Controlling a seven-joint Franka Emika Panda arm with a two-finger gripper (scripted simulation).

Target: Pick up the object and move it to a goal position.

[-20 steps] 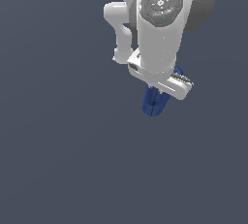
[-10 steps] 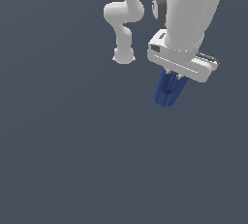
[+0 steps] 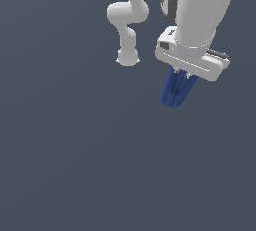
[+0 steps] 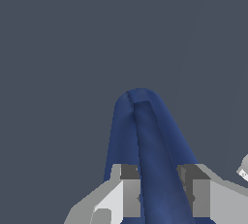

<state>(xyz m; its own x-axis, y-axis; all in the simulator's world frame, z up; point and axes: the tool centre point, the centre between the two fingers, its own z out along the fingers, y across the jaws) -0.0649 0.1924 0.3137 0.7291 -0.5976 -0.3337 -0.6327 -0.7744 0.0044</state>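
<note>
The object, a large dark blue pitcher (image 3: 176,91), hangs under the white hand of the arm at the exterior view's upper right, well above the grey floor. My gripper (image 3: 181,75) is shut on the pitcher, whose body sticks out below the fingers. In the wrist view the blue pitcher (image 4: 145,140) runs out from between the two grey fingers (image 4: 129,189), with my gripper (image 4: 157,194) closed on its handle. Its handle shows as the long strip between the fingers.
The arm's white base and lower links (image 3: 127,25) stand at the exterior view's upper middle. A plain dark grey floor (image 3: 75,165) fills everything else in both views.
The arm has carried the pitcher toward the exterior view's right and closer to the camera, so hand and pitcher look larger than a second ago. The grip on the pitcher is unchanged.
</note>
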